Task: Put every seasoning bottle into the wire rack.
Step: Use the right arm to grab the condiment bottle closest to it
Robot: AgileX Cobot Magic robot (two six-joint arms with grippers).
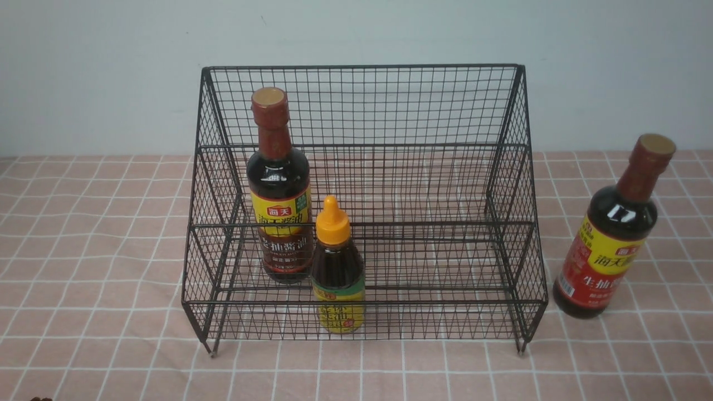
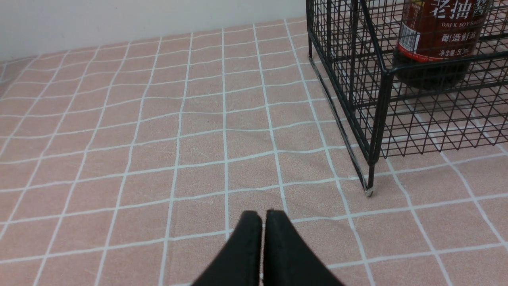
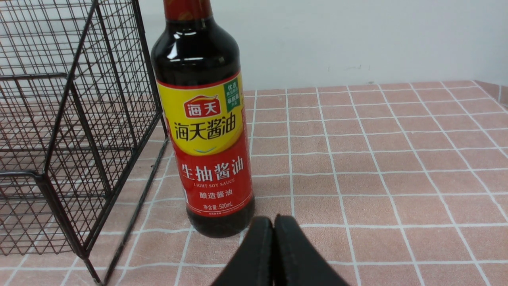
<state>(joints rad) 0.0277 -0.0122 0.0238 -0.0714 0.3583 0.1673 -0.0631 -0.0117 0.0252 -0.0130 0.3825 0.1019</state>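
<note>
The black wire rack (image 1: 423, 106) stands in the middle of the table. Inside it, on the left, a tall seasoning bottle (image 1: 278, 189) with a yellow-and-brown label stands upright; its base (image 2: 432, 63) also shows through the mesh in the left wrist view. A short bottle (image 1: 337, 267) with an orange nozzle cap stands in the front tier. A third tall bottle (image 1: 610, 234) with a yellow-and-red label stands on the cloth right of the rack. My right gripper (image 3: 273, 217) is shut and empty just in front of that bottle (image 3: 206, 131). My left gripper (image 2: 263, 212) is shut and empty, left of the rack's front leg (image 2: 370, 180).
A pink checked cloth (image 1: 89, 239) covers the table, and a pale wall (image 1: 100, 72) rises behind it. The rack's right side (image 3: 75, 131) stands close beside the outer bottle. Neither arm shows in the front view.
</note>
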